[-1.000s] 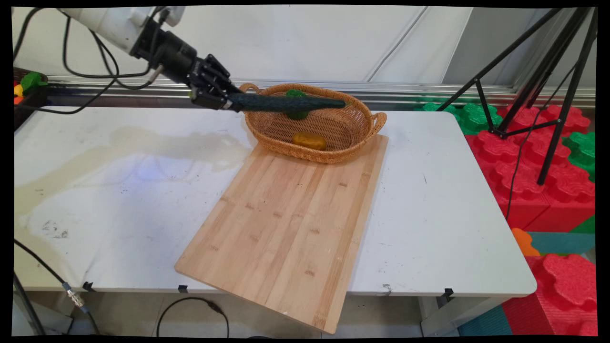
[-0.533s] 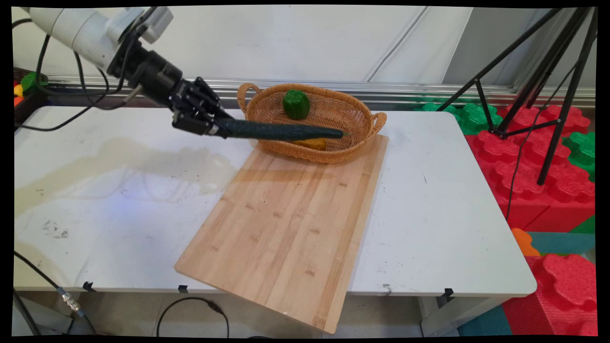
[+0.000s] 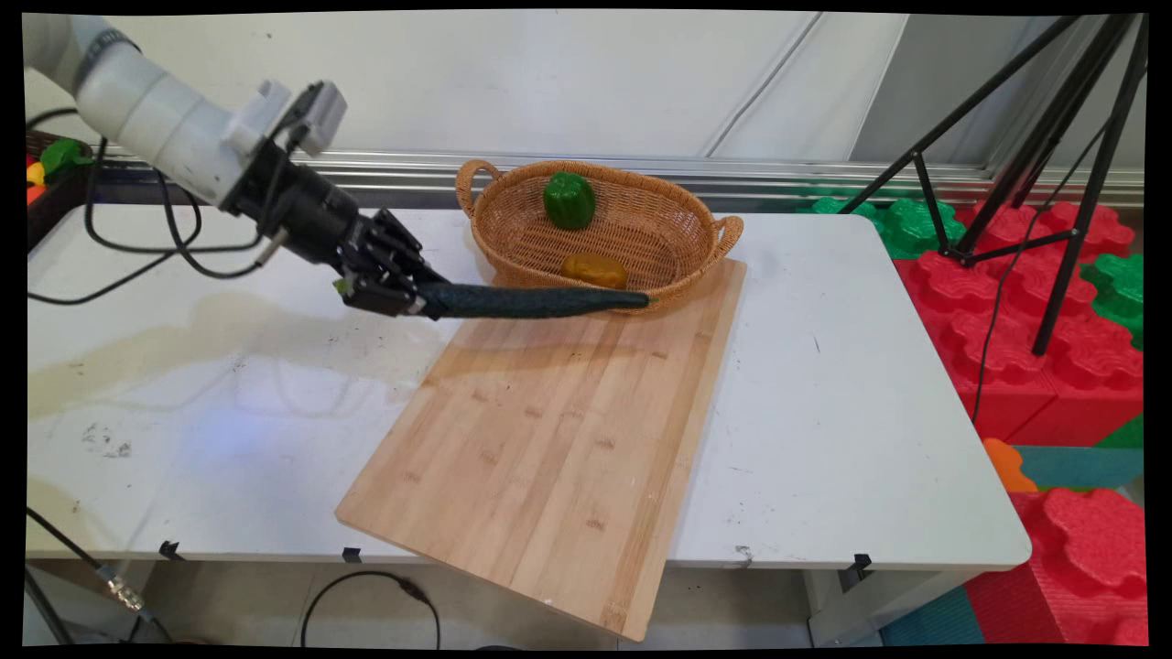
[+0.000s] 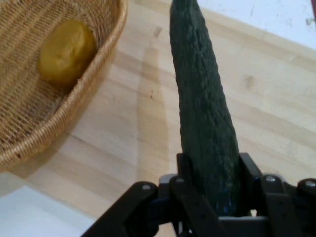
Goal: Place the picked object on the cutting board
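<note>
A: Gripper [image 3: 423, 300] clamping one end of cucumber [image 3: 540, 300]; centre-left of frame. Holding it nearly level, free end reaching toward frame centre, hanging above far end of cutting board [image 3: 549, 439], clear of the wood.

B: Confirming from hand view: fingers [image 4: 249, 173] pinching only the butt of cucumber [image 4: 202, 113]. Risking droop or rotation in the grip, given the long unsupported length.

A: Noting wicker basket [image 3: 604, 243] just above the free end in frame, holding green pepper [image 3: 569, 199] and yellow potato [image 3: 595, 269].

B: Flagging collision: tip possibly catching the basket rim, levering loose, then rolling off the board onto table [image 3: 851, 384].
</note>
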